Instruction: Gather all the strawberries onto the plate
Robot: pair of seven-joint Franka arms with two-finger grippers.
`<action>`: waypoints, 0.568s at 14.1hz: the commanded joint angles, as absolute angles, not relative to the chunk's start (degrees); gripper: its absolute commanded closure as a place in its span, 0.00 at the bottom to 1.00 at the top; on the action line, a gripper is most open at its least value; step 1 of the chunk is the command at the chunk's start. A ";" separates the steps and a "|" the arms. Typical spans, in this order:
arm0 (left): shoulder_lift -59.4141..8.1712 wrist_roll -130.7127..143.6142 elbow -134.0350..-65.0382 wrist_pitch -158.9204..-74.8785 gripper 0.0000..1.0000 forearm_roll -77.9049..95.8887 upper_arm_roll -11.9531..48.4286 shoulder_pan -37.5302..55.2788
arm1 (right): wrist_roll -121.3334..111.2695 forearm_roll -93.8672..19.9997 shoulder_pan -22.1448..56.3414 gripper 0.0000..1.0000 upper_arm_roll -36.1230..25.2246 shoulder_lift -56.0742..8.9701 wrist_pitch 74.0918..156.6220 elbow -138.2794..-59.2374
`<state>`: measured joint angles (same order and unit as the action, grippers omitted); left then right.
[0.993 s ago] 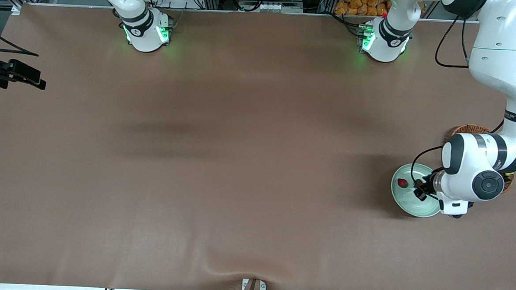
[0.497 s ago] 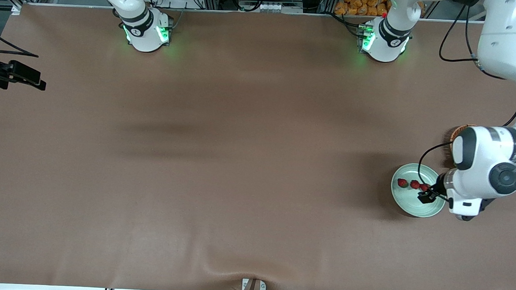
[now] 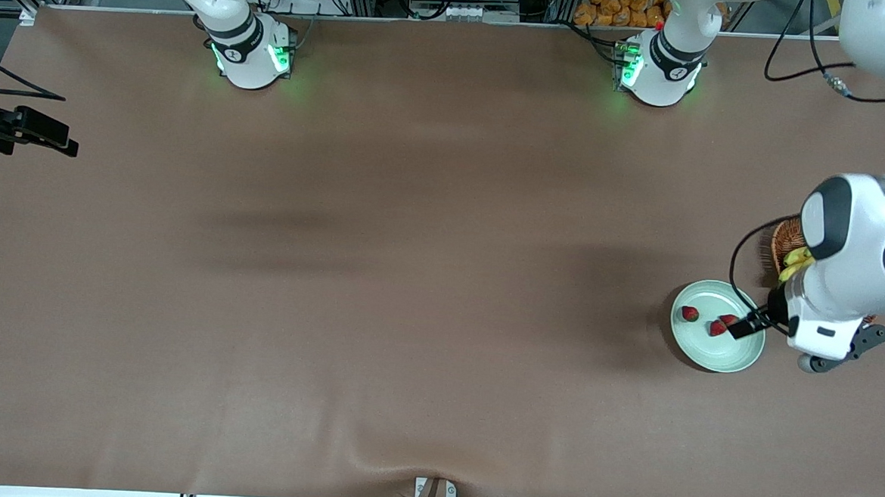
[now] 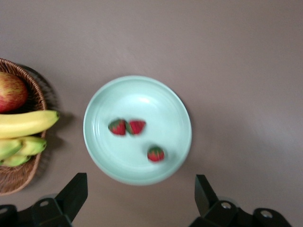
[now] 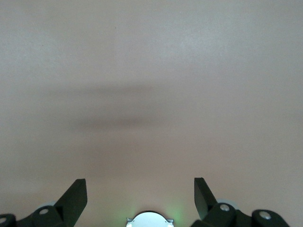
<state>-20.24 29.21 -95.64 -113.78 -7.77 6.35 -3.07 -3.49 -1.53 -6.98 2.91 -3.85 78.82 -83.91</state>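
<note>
The pale mint-green plate (image 3: 717, 352) lies near the left arm's end of the table. Three strawberries lie in it (image 3: 689, 314) (image 3: 717, 328) (image 3: 729, 320). In the left wrist view the plate (image 4: 137, 92) holds two berries touching (image 4: 118, 126) (image 4: 137, 126) and one apart (image 4: 155, 153). My left gripper (image 4: 138, 198) is open and empty, up in the air over bare table just off the plate's rim. In the front view its fingers show beside the left hand (image 3: 824, 329). My right gripper (image 5: 139, 198) is open and empty over bare table and waits.
A brown wicker basket (image 3: 780, 243) with bananas (image 3: 794, 261) stands beside the plate, farther from the front camera. It also shows in the left wrist view (image 4: 19, 182) with an apple (image 4: 10, 91) and bananas (image 4: 23, 124). My black right gripper sits at the right arm's end.
The left hand has risen and drawn away from over the plate toward the left arm's end of the table. Three strawberries now show in the plate where one showed before.
</note>
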 commanded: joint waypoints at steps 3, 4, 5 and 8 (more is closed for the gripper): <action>-8.28 19.80 -97.21 -102.94 0.00 -5.55 10.28 -3.26 | -3.07 -1.67 -7.47 0.00 3.60 -3.25 77.61 -82.36; -6.70 17.51 -97.29 -101.53 0.00 -5.36 9.94 -2.21 | -2.99 -1.76 -7.47 0.00 3.60 -3.25 75.43 -81.57; -5.55 15.66 -97.12 -99.95 0.00 -5.10 9.32 -0.63 | -3.08 -1.76 -7.56 0.00 3.52 -3.25 73.41 -79.91; -3.08 10.39 -96.33 -97.48 0.00 -2.73 7.56 1.32 | -3.16 -1.67 -7.47 0.00 3.52 -3.16 68.31 -77.70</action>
<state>-4.99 14.49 -95.59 -98.85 -4.19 9.01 0.16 -3.49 -1.52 -6.98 3.08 -3.22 71.41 -79.70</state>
